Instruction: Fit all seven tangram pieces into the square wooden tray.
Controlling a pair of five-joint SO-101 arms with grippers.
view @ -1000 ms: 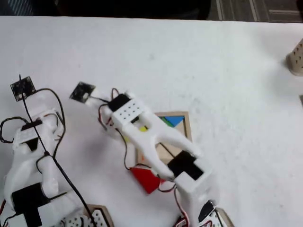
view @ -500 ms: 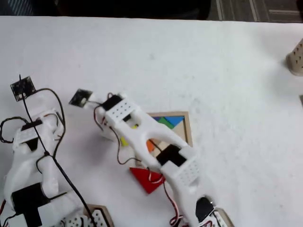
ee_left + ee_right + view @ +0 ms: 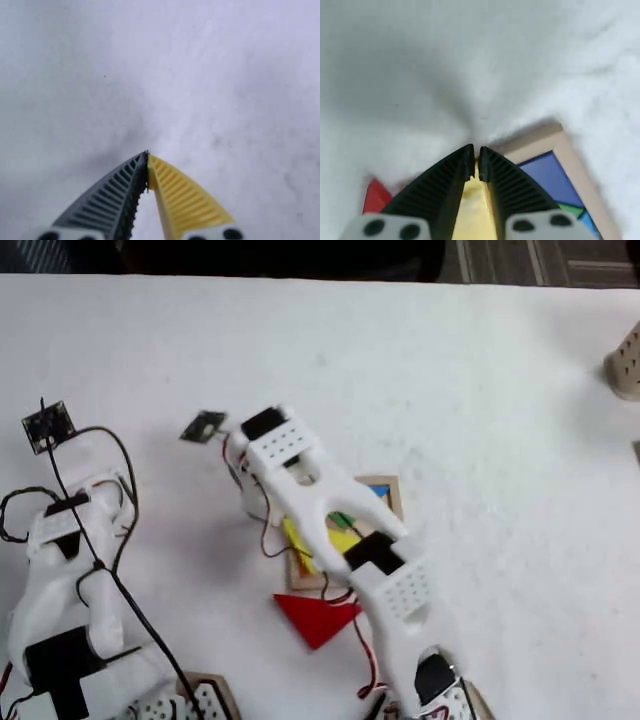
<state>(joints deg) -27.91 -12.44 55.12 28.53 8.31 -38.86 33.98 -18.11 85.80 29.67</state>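
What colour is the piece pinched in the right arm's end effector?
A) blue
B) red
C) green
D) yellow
D: the right wrist view shows the yellow piece clamped in the end effector, while the red piece lies loose on the table.

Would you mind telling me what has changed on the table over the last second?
The right pincer, shut on the yellow piece, swung out past the left edge of the tray and then back, so the piece now hangs over the tray's left side. The red triangle stayed on the table, and the left arm kept still.
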